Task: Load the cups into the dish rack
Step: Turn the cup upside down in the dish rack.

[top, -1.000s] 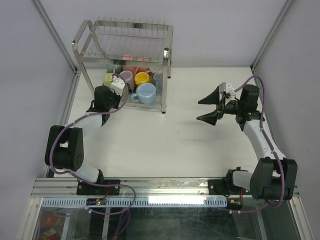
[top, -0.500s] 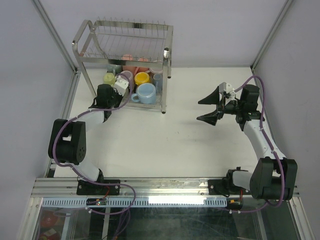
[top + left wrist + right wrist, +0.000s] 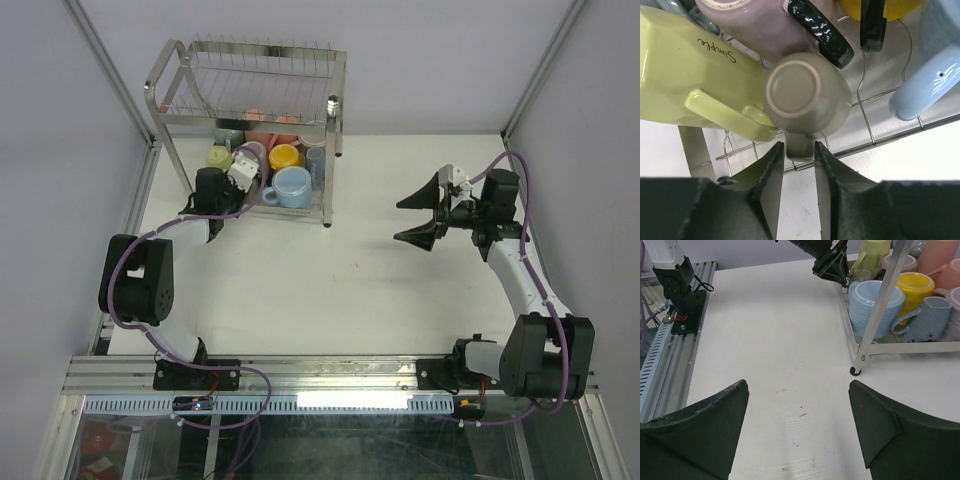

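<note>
Where the cups sit: crowded together on the lower shelf of the dish rack point(image 3: 256, 68), which stands in the upper left of the top view.
Grey mug point(image 3: 807, 95): upside down, its round base facing the left wrist camera at the middle of that frame; it rests on the wire shelf at the rack's near edge.
Handle point(image 3: 799, 152): points down the frame, out between the two dark fingers.
Neighbours: a pale green mug point(image 3: 690, 70) stands upside down at the left, its handle tip touching the grey mug; a lilac mug point(image 3: 760, 25) is just above; a yellow mug point(image 3: 900, 7) shows at the top edge; a light blue mug point(image 3: 927, 85) is at the right, apart from the grey one.
Left gripper point(image 3: 799, 145): at the rack's lower shelf, jaws narrow, one finger on each side of the grey mug's handle and very close to it; whether they pinch it or stand just free cannot be told.
Right gripper point(image 3: 402, 220): at the right of the top view, well apart from the rack, jaws spread wide with nothing between them, hovering over the table point(image 3: 350, 260) and pointing left.
Right wrist view: the rack's corner post and several mugs fill the upper right.
</note>
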`<state>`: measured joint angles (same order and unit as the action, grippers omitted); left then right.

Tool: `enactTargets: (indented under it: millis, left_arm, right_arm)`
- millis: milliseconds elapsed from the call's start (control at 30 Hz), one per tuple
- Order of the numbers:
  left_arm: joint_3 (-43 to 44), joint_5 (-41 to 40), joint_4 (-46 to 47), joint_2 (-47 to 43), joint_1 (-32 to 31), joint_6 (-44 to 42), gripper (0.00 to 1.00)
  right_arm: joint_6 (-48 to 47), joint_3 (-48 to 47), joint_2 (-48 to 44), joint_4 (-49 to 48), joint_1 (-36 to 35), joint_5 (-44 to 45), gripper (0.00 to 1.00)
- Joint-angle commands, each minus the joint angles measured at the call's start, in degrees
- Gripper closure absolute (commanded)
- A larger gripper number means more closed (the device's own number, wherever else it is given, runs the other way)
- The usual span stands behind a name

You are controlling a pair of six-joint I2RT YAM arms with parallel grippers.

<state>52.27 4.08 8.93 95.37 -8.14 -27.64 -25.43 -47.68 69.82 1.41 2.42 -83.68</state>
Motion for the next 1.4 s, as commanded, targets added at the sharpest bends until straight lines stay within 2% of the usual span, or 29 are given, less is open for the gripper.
enactTargets:
  millis: [0,167,500,733,900,1100,1167,1300,1367]
  left_arm:
    - [2.5,-1.6,3.4,-0.4,0.7,0.4,0.69]
    - [1.8,-1.9,3.7,-1.8,0.8,1.6,0.65]
    - [-8.9,-1.4,13.9,-12.7,0.7,9.4,0.43]
    - [-17.1,2.4,18.7,-21.4,0.7,19.4,0.39]
    - [-26.9,7.0,28.4,-30.8,0.8,31.0,0.28]
    - [-36.7,11.7,40.1,-38.6,0.9,51.5,0.06]
    - [-36.4,13.2,36.8,-40.6,0.9,57.0,0.02]
    - [-33.1,19.0,29.3,-44.7,1.0,65.9,0.01]
    - [-31.0,21.6,26.6,-47.3,1.0,68.1,0.01]
  right_arm:
    - [-0.3,-1.9,-0.3,-0.9,0.5,-1.5,0.16]
    - [-0.3,-1.9,-0.3,-0.9,0.5,-1.6,0.16]
    - [-0.3,-1.9,-0.4,-0.9,0.6,-1.6,0.16]
    - [0.1,-2.0,-0.6,-0.8,0.7,-1.0,0.16]
    - [2.3,-2.6,-0.9,-0.8,0.7,0.3,0.16]
    - [6.8,-6.3,-1.7,1.9,1.3,8.4,0.15]
    - [6.7,-9.0,-1.5,6.2,1.6,12.6,0.14]
    - [4.4,-15.0,-1.5,16.1,1.9,22.1,0.14]
    - [4.3,-16.5,-2.8,17.5,2.5,28.6,0.10]
